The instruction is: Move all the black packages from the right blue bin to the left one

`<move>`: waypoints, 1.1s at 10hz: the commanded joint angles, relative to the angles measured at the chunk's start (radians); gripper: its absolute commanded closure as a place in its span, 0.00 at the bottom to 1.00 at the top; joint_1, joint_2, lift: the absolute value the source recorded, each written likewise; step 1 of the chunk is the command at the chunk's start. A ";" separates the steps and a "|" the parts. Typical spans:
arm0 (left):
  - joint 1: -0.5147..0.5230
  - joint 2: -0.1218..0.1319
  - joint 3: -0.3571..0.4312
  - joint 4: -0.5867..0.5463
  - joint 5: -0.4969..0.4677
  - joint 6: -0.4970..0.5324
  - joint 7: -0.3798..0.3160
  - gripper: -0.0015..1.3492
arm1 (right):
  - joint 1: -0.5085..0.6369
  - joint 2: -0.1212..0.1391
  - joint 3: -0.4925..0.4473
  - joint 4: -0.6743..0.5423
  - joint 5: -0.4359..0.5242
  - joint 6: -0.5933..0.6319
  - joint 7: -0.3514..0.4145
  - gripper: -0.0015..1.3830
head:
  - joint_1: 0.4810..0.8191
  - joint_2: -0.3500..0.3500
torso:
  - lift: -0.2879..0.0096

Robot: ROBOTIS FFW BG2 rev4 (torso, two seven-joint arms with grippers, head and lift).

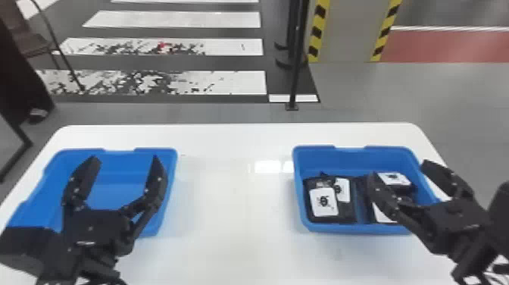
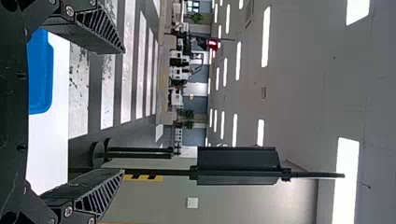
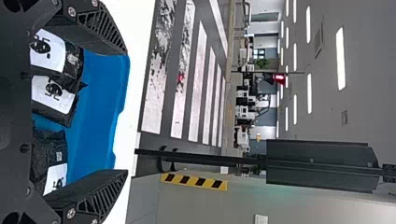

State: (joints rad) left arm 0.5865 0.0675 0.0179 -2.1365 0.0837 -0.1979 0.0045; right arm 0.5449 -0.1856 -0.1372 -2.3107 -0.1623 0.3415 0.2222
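- While I'm standing here watching, the left gripper [image 1: 124, 159] hangs over the left blue bin [image 1: 117, 170], jaws spread wide, totally released.
- Right gripper [image 1: 399, 169] is the same deal: fingers well apart, jaws released, over the outer side of the right blue bin [image 1: 318, 160]. From the head view, one finger is in front of the packages and the other is out by the bin's outer rim.
- The black packages [image 1: 344, 212] are in the right bin. Two overlap on the side nearer the other bin, white stickers [image 1: 323, 202] facing up, and there's more black stuff with white stickers beside them. The gripper covers part of that bunch, so I can't tell the exact count.
- Both bins sit on a white table [image 1: 234, 212], well apart.
- Past the table, there are white stripes [image 1: 181, 19] on the floor, a thin black post [image 1: 296, 72] and a pillar [image 1: 346, 34] with yellow-and-black edging.
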 commanded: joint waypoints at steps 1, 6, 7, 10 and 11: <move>0.000 0.000 0.002 0.000 0.000 -0.003 0.000 0.10 | 0.000 0.000 -0.002 0.002 0.001 0.000 0.002 0.09 | 0.63 0.50 | 0.45; 0.005 -0.002 0.010 0.000 0.000 -0.008 0.000 0.10 | 0.000 0.000 -0.012 0.005 -0.003 -0.003 0.013 0.09 | 0.63 0.50 | 0.45; 0.005 -0.002 0.010 0.000 0.000 -0.013 0.000 0.10 | -0.003 0.002 -0.012 0.005 0.003 -0.003 0.013 0.09 | 0.63 0.50 | 0.45; 0.007 -0.002 0.008 0.002 -0.002 -0.016 0.000 0.10 | -0.145 0.005 -0.012 0.069 0.005 0.267 0.029 0.09 | 0.63 0.49 | 0.45; 0.007 -0.003 0.010 0.005 0.000 -0.013 0.000 0.10 | -0.179 0.003 -0.010 0.066 0.003 0.358 0.048 0.09 | 0.63 0.48 | 0.45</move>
State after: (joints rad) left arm 0.5944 0.0657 0.0268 -2.1343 0.0828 -0.2130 0.0046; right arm 0.3897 -0.1815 -0.1489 -2.2443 -0.1580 0.6358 0.2673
